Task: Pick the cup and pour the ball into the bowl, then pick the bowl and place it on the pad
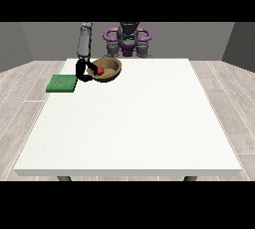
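A brown bowl point(110, 70) sits near the table's far left, with a red ball point(100, 69) inside it. The hand at the view's left point(82, 70) is at the bowl's left rim, its black fingers curled round that rim. A flat green pad point(62, 83) lies at the table's left edge, just left of that hand. I see no cup in the view. No hand shows at the view's right.
The white table point(134, 123) stretches wide toward the camera. The robot's torso point(127, 39) stands behind the far edge. A grey forearm point(84, 41) comes down to the hand at the view's left.
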